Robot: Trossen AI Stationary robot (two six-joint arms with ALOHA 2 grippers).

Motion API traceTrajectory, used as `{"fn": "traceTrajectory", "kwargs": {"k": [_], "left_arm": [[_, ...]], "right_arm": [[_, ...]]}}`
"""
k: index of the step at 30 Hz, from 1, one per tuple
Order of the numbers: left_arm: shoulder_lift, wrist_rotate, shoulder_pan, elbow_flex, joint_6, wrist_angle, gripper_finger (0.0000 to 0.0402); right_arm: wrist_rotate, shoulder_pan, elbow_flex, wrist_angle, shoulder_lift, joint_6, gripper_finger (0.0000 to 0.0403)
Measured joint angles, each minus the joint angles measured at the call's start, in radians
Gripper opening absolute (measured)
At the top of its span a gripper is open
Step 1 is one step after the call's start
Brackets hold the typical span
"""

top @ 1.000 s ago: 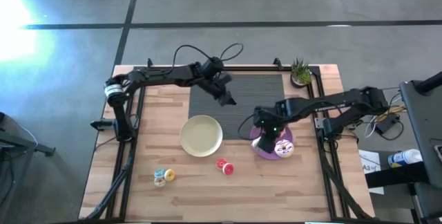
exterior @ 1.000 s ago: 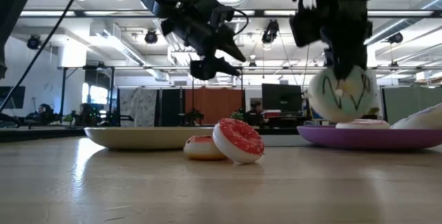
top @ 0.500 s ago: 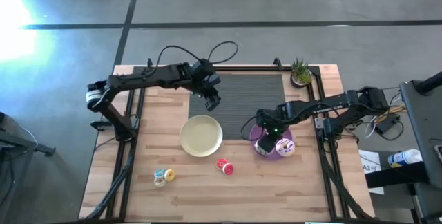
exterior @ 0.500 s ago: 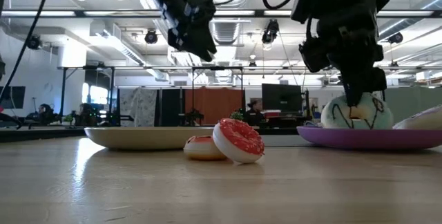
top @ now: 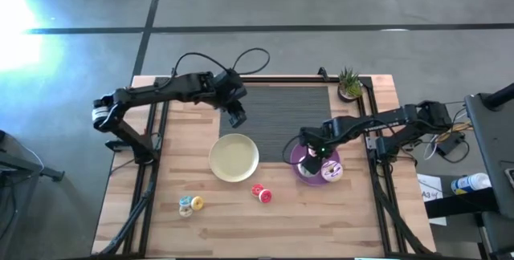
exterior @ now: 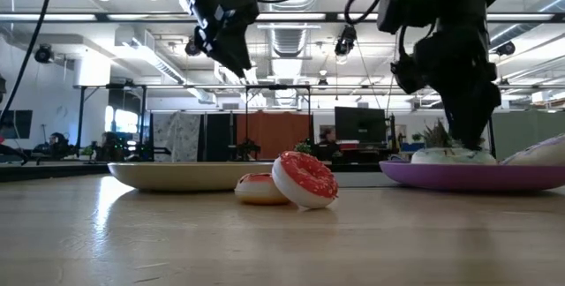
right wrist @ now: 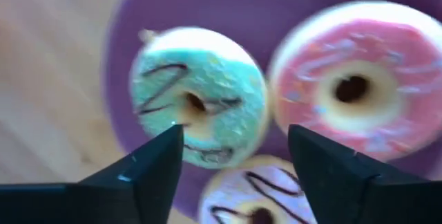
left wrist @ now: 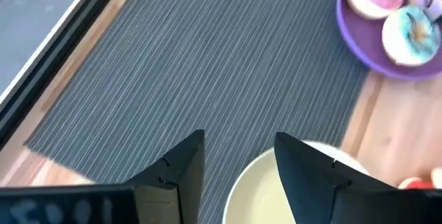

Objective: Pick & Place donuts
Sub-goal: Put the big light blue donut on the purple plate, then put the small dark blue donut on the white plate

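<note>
Donuts on the purple plate (top: 307, 172) now include the teal one (right wrist: 197, 103) I just released, my right tool (top: 312, 164) wide above it, left tool (top: 236, 117) empty, slightly parted beyond.

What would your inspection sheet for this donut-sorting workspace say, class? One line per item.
Surface: wooden table with a dark ribbed mat at the back.
Job's things: three donuts, teal, pink and whitish, on the purple plate; red donut leaning on another beside the pale-yellow plate; three more donuts near the front.
Clutter: potted plant at the back corner.
Grippers: left gripper over the mat, jaws open, empty; right gripper just above the purple plate, jaws open, empty.
Cables: loops on the left arm.
Surroundings: open hall, grey floor.
</note>
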Motion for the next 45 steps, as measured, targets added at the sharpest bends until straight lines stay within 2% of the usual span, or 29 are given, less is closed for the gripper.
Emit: {"fn": "traceTrajectory", "kwargs": {"k": [4,9,14,19,23,28,32,37,40,45], "left_arm": [[0.000,-0.005,-0.014,0.000,0.041,-0.083,0.0149],[-0.011,-0.005,-0.057,-0.042,0.097,-0.212,0.0149],[-0.084,-0.005,-0.123,-0.218,0.045,-0.314,0.0149],[-0.215,0.005,-0.233,-0.434,-0.113,-0.308,0.0149],[-0.317,0.020,-0.392,-0.555,-0.262,-0.307,0.0149],[-0.397,0.018,-0.678,-0.629,-0.535,-0.269,0.0149],[-0.391,-0.016,-0.933,-0.644,-0.728,-0.168,0.0149],[-0.326,-0.153,-1.212,-0.626,-0.862,-0.100,0.0149],[-0.266,-0.168,-1.292,-0.603,-0.892,-0.098,0.0149],[-0.176,-0.169,-1.312,-0.580,-0.892,-0.042,0.0149]], "right_arm": [[0.132,0.013,0.032,-0.078,-0.016,-0.049,0.0289],[0.318,0.048,0.097,-0.087,-0.064,-0.128,0.0309],[0.454,0.074,0.147,-0.084,-0.111,-0.211,0.0308],[0.477,0.071,0.151,-0.076,-0.135,-0.288,0.0299],[0.476,0.073,0.146,-0.071,-0.129,-0.338,0.0293],[0.476,0.071,0.145,-0.057,-0.113,-0.381,0.0290],[0.479,0.071,0.145,-0.031,-0.111,-0.414,0.0293],[0.500,0.063,0.144,-0.006,-0.111,-0.442,0.0288],[0.501,0.053,0.144,0.002,-0.110,-0.443,0.0288],[0.502,0.036,0.144,0.010,-0.110,-0.443,0.0290]]}}
